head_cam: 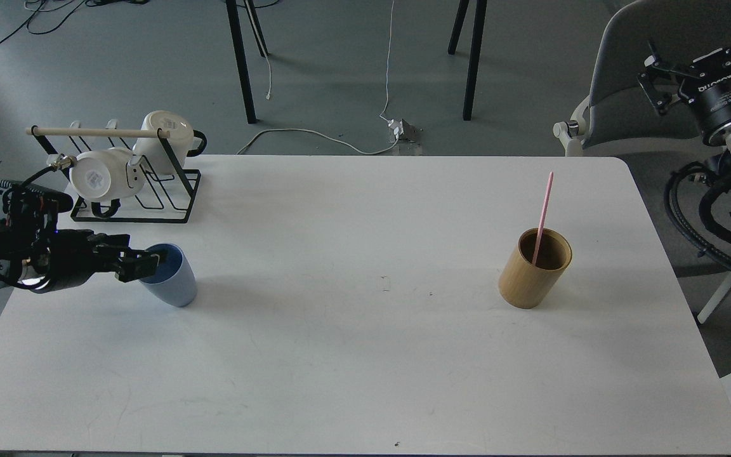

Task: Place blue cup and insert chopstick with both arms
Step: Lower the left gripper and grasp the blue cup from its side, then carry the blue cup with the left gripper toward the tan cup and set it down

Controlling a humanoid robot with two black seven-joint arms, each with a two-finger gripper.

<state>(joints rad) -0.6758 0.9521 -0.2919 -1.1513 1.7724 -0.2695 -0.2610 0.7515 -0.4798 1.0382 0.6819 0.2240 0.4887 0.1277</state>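
Observation:
The blue cup [175, 289] stands upright on the left part of the white table [365, 368]. My left gripper [150, 265] comes in low from the left and is at the cup's rim, its fingers [140, 257] wide apart and overlapping the cup's left side and mouth. I cannot tell if they touch it. The pink chopstick [544, 209] leans upright inside the tan bamboo holder [530, 282] on the right part of the table. My right gripper [698, 47] is raised off the table's far right corner, open and empty.
A black wire rack [150, 197] with a pale wooden rod and two white mugs [96, 179] stands at the table's back left, just behind the cup. A grey chair [625, 70] is behind my right gripper. Cables hang at the right edge.

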